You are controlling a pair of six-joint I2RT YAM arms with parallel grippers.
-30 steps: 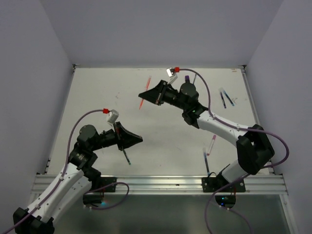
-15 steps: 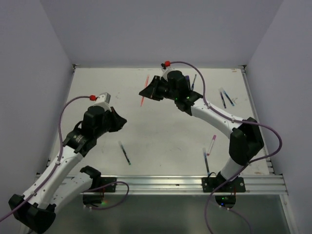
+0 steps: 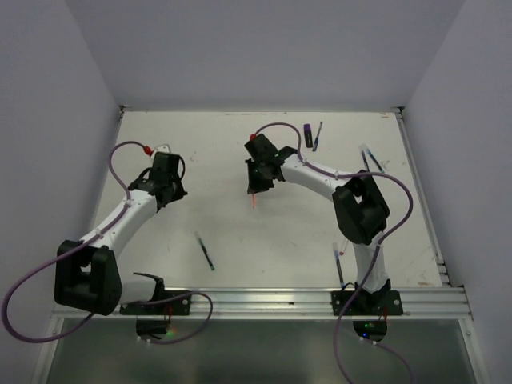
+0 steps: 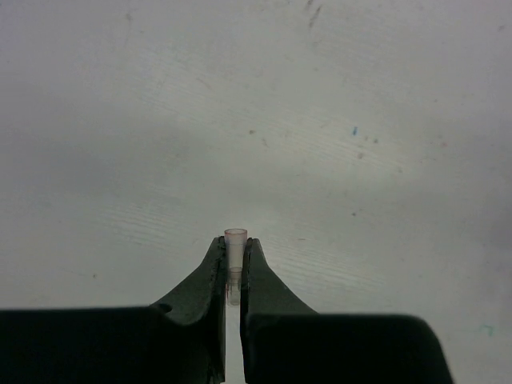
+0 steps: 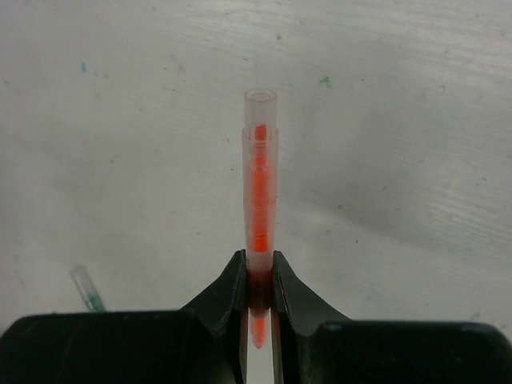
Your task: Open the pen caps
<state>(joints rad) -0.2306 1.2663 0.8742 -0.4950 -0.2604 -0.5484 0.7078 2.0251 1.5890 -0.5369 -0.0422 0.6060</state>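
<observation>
- Arms have swung apart — my left hand [image 4: 233, 245] clenched on a tiny pink cap [image 4: 235, 237].
- My right hand [image 5: 258, 258] grasps the red pen [image 5: 260, 184] jutting ahead — uncapped, I judge.

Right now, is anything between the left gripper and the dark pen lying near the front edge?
Nothing visible lies between the left gripper and the dark pen, only bare table. But the jaws are shut on a small clear cap, so it would likely need to drop that first.
</observation>
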